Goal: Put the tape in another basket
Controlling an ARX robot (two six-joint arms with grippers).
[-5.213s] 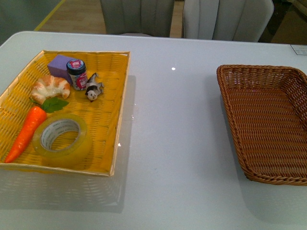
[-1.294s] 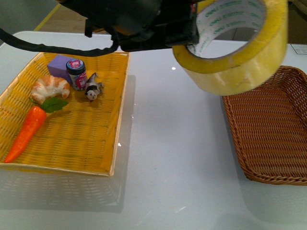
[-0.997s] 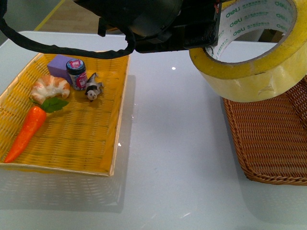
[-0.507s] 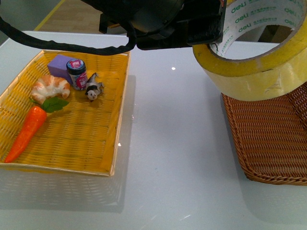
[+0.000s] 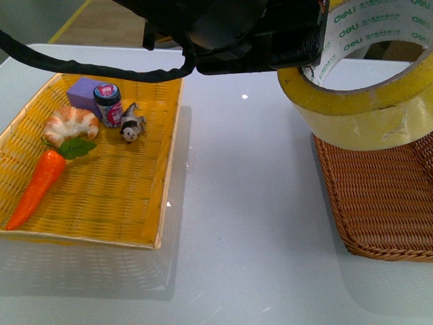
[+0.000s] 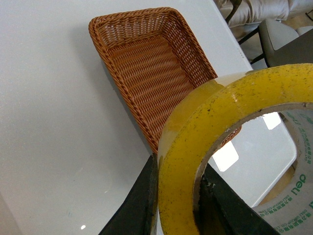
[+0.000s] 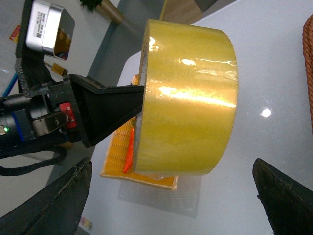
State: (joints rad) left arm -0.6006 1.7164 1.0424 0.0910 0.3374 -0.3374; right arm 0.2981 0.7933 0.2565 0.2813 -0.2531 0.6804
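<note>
The tape [image 5: 365,101], a wide yellowish roll with a white core printed in green, hangs in the air over the far left part of the brown wicker basket [image 5: 379,203]. My left gripper [image 5: 308,47] is shut on the roll's wall, one finger outside and one inside the ring. The left wrist view shows the tape [image 6: 195,147] clamped in the gripper [image 6: 178,200], with the empty basket [image 6: 146,63] below. My right gripper [image 7: 171,210] is open and empty. It faces the tape [image 7: 188,98] and the left gripper's fingers [image 7: 107,110].
The shallow yellow tray [image 5: 101,196] at the left holds a carrot [image 5: 37,186], a croissant [image 5: 71,123], a small jar [image 5: 108,103], a purple block [image 5: 82,91] and a small figure [image 5: 132,125]. White table lies between tray and basket. Chairs stand behind the table.
The tape lay in the yellow tray five seconds ago. My left gripper now holds it aloft and has carried it up out of the tray and rightward.
</note>
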